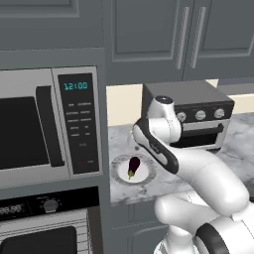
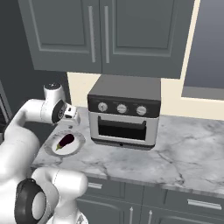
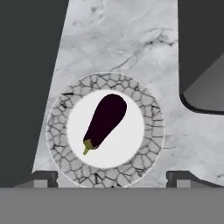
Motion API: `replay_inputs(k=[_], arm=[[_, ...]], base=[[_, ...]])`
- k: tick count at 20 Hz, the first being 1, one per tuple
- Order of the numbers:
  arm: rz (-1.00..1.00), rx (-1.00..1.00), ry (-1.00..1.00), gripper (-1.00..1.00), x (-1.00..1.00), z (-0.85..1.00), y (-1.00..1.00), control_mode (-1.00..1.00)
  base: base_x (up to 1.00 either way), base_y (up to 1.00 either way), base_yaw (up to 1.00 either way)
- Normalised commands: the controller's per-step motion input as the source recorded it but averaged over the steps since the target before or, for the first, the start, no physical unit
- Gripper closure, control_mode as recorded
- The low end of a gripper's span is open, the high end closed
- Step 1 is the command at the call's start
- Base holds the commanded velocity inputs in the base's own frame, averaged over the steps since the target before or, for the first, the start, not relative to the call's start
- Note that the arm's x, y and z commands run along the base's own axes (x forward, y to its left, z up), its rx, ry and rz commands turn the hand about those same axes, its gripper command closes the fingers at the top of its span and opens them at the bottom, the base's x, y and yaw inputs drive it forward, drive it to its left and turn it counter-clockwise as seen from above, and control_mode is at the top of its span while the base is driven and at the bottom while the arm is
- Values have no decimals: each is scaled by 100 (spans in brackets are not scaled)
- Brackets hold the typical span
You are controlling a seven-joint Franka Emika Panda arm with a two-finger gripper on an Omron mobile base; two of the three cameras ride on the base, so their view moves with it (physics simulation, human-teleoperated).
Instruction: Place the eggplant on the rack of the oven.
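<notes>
Eggplant: stubby, dark purple, yellow-green stem.

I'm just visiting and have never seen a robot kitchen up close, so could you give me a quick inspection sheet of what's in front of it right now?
Surface: grey-veined marble counter.
Job's things: eggplant lies on the round plate, stem toward the counter's front edge; oven sits low at left, under the microwave, door open.
Clutter: toaster oven on the counter beside the plate, apart from it.
Grippers: gripper open, hovering above the plate, not touching the eggplant.
Cables: nothing seen.
Surroundings: dark grey cabinets above, drawers below the counter.
</notes>
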Motion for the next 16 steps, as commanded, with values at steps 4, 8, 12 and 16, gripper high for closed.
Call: replay_inputs(k=[4, 8, 12, 16], arm=[[0, 1, 4, -100, 27, -69, 12, -100], [0, 0, 0, -100, 26, -64, 35, -100], [0, 0, 0, -100, 19, -46, 12, -100], [0, 0, 0, -100, 14, -40, 4, -100]], base=[[0, 0, 0], [0, 0, 0], [0, 0, 0], [0, 0, 0]])
